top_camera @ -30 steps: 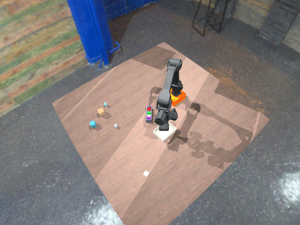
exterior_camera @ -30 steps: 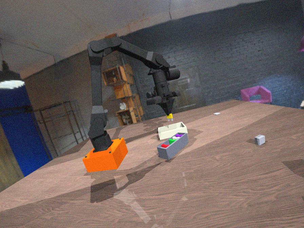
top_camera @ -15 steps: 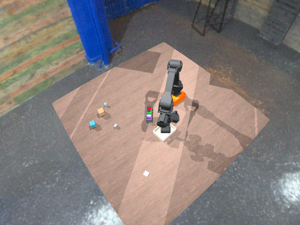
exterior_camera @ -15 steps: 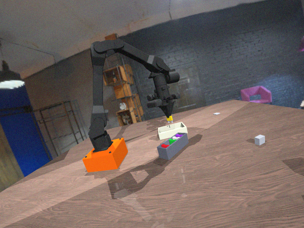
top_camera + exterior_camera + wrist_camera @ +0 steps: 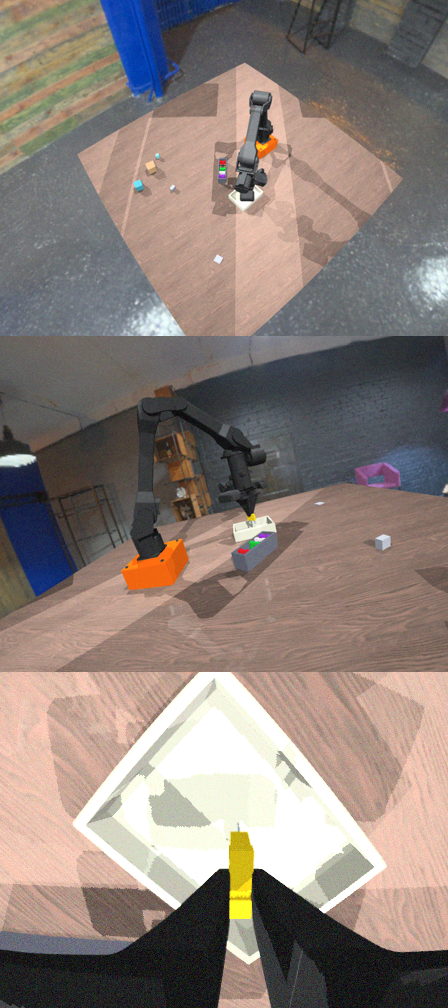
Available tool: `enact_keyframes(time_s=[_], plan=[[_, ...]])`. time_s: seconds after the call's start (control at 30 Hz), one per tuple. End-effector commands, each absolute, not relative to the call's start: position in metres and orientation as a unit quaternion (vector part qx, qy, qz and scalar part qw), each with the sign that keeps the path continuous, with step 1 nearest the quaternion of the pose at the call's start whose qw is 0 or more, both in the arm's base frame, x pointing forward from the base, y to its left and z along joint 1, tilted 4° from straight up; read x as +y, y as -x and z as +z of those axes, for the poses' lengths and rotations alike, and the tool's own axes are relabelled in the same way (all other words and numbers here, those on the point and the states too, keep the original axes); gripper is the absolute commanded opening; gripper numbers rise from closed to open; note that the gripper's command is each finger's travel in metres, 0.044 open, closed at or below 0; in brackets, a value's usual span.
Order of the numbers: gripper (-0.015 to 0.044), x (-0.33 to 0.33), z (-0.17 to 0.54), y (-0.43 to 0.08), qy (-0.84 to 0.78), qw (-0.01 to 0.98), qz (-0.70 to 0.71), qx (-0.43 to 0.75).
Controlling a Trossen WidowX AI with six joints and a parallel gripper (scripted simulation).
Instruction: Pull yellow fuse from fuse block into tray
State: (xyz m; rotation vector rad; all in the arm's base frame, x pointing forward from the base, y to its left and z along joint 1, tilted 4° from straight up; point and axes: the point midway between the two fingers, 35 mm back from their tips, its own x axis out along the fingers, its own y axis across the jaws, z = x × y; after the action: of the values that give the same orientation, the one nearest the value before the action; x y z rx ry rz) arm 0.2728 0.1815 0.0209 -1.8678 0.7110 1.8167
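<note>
While the black parallel-jaw gripper (image 5: pixel 242 910) pinches the small yellow plastic fuse (image 5: pixel 240 872) upright, the shallow white square tray (image 5: pixel 120 788) lies directly beneath.

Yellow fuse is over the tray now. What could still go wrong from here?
1. The gripper holds the yellow fuse above the tray, not in it. Released from this height, it may bounce or land tilted.
2. The fuse block sits right beside the tray, so a sideways drift while lowering could brush it or the other fuses.
3. In the wrist view the fuse hangs roughly over the tray's middle; it is unlikely to clip the rim.
</note>
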Motion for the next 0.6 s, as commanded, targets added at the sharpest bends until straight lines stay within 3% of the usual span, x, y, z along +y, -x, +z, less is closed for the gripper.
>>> enact_keyframes(time_s=[0.0, 0.4, 0.57], plan=[[0.0000, 0.181, 0.017, -0.272, 0.673, 0.219, 0.658, 0.257], [0.0315, 0.181, 0.020, -0.273, 0.675, 0.218, 0.657, 0.257], [0.0330, 0.184, 0.057, -0.272, 0.673, 0.219, 0.658, 0.257]])
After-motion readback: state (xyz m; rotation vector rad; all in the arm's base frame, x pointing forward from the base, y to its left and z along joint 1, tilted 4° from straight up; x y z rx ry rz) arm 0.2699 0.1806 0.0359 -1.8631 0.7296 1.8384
